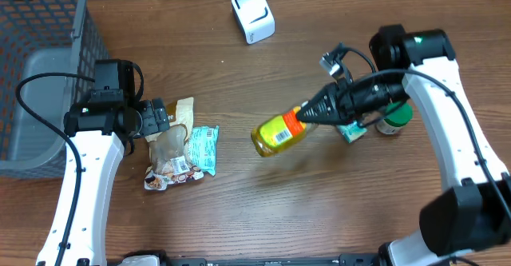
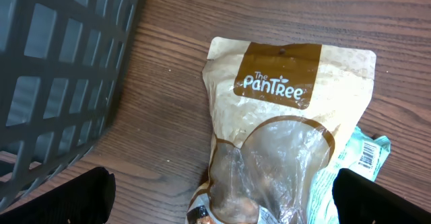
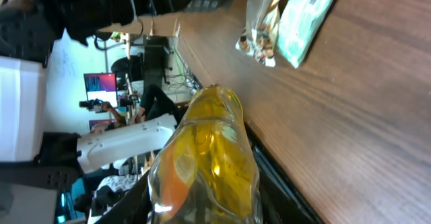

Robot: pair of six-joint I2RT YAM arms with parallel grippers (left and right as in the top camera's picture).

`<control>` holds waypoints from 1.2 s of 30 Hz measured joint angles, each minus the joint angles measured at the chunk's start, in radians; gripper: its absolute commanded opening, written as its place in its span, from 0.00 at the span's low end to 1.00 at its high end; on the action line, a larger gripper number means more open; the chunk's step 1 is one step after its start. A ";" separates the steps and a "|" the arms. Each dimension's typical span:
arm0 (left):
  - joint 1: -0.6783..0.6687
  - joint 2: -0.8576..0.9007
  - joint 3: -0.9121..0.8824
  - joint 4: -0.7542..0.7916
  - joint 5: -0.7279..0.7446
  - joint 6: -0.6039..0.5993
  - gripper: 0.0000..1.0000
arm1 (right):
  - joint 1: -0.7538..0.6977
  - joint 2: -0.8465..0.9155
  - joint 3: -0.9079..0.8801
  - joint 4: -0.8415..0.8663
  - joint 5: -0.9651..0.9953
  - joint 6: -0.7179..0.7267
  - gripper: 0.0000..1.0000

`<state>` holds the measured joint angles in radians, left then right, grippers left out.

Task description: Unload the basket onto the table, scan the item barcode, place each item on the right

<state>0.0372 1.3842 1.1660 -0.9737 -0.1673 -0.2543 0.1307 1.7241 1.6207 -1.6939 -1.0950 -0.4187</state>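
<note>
Only overhead shows the white scanner (image 1: 253,13) (far side); the bottle (image 1: 278,134) juts left from the right hand (image 1: 307,114) grasping it; left hand (image 1: 160,118) released.

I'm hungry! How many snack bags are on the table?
2: a brown PanTree pouch by the left gripper, and a teal packet partly under it. Others may be hidden.

Table (image 1: 239,210) wood-grain, matt. Bottle (image 1: 279,133) clear glossy plastic. Pouch (image 2: 289,103) matt paper-look, glossy clear window. Basket (image 2: 118,56) grey plastic.
</note>
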 measured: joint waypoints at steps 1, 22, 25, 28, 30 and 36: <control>0.000 0.000 0.000 0.000 0.000 0.000 1.00 | 0.000 -0.021 -0.019 -0.002 0.000 0.001 0.28; 0.000 0.000 0.000 0.000 0.000 0.000 0.99 | 0.000 -0.167 -0.077 0.036 -0.001 0.000 0.28; 0.000 0.000 0.000 0.000 0.000 0.000 0.99 | 0.000 -0.167 -0.077 0.042 -0.001 0.000 0.28; 0.000 0.000 0.000 0.000 0.000 0.000 1.00 | 0.000 -0.167 -0.077 0.043 -0.001 0.000 0.28; 0.000 0.000 0.000 0.000 0.000 0.000 1.00 | 0.000 -0.167 -0.077 0.043 -0.001 -0.001 0.28; 0.000 0.000 0.000 0.000 0.000 0.000 1.00 | 0.000 -0.167 -0.077 0.043 0.000 0.000 0.28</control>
<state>0.0372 1.3842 1.1660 -0.9733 -0.1673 -0.2543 0.1307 1.5570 1.5433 -1.6512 -1.0954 -0.4187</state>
